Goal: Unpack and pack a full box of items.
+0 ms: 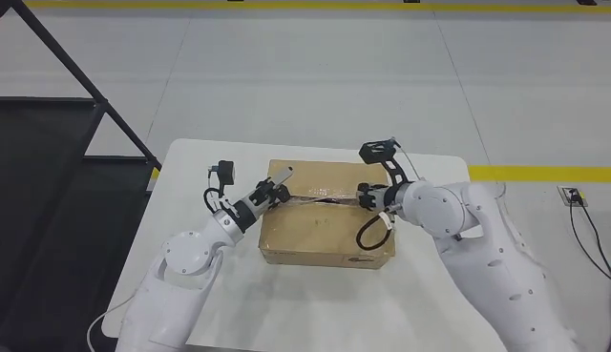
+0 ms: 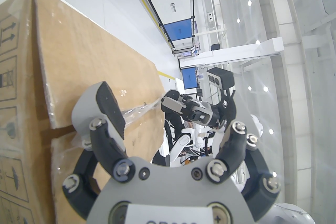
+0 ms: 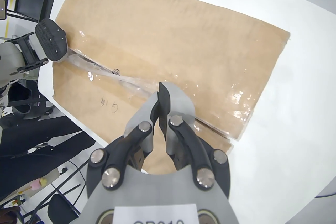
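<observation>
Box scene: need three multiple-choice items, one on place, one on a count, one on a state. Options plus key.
1. Where does the cardboard box stand?
A) on the white table
B) on the floor
C) on a chair

2. How many grippers are at its taped seam?
A) none
B) one
C) two

3. The right gripper is:
A) wide open
B) shut on the clear tape
C) holding a knife

Key:
1 A, the tabletop shows all round the box.
2 C, the left gripper is at one end of the seam and the right one is further along.
3 B, its fingers are pressed together with the tape strip running into them.
</observation>
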`<action>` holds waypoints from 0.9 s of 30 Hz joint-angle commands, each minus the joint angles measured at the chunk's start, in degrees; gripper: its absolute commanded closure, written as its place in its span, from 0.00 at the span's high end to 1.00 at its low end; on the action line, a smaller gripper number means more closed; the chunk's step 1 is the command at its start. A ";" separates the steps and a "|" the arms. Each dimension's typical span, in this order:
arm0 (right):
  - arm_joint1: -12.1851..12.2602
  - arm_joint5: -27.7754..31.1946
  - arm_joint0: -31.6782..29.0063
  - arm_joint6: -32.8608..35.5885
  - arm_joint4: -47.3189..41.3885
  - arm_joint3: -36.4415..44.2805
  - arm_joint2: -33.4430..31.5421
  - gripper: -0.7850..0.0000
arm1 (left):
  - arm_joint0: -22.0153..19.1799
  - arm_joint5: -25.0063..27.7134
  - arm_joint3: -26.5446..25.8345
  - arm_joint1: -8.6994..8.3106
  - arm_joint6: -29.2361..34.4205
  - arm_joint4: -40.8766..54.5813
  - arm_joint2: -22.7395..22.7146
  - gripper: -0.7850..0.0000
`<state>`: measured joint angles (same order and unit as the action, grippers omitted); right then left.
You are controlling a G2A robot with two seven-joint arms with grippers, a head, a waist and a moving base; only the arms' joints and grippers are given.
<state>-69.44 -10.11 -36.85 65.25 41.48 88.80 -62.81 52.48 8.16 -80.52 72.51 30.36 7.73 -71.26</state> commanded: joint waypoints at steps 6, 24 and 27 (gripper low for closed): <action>0.74 -2.43 -2.23 0.83 1.51 2.01 -2.84 0.00 | 0.03 -0.11 -0.07 -0.03 0.19 -0.20 -0.04 1.00; 0.93 -7.76 -2.73 -1.91 2.76 1.98 -4.49 0.00 | 0.17 -0.21 -0.17 -0.05 0.07 -0.27 -0.15 1.00; 1.06 -10.46 -4.10 -4.37 4.11 4.74 -5.60 0.00 | 0.20 -0.17 -0.15 -0.06 0.09 -0.28 -0.19 1.00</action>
<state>-68.42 -19.90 -40.59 61.58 45.22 92.71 -68.12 52.67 7.97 -80.67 72.46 30.43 7.46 -71.43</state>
